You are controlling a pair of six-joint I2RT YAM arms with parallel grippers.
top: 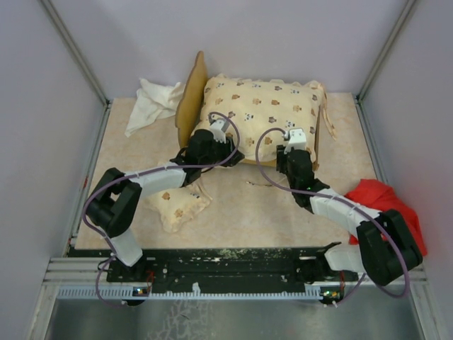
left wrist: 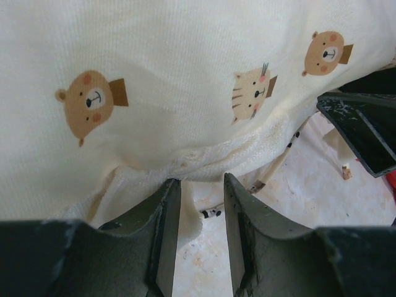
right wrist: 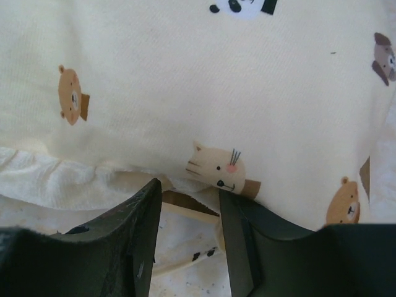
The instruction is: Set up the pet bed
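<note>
Cream animal-print fabric of the cushion (top: 265, 113) is seen at the 12 o'clock side of the table (top: 248, 212), spread over the bed frame (top: 318, 138). The frame's wavy wooden headboard (top: 191, 95) is stood upright against the cushion's 9 o'clock edge. The matching pillow (top: 178, 207) is left on the table at about 8 o'clock, well apart from the cushion and partly under the left arm.

The left gripper (top: 221, 127) is held at the cushion's near edge, toward 7 o'clock of it. In the left wrist view its jaws are parted, with bare table seen between them and the cushion's seam just beyond the fingertips (left wrist: 170, 185); nothing is clamped. The right gripper (top: 296, 136) is placed at the same edge, toward 5 o'clock. Its jaws are likewise parted, and a thin tie (right wrist: 185, 261) is seen on the table between them, ungripped.

A white cloth (top: 152, 103) is crumpled at 10 o'clock beside the headboard, and a red cloth (top: 389, 202) is heaped at 4 o'clock.
</note>
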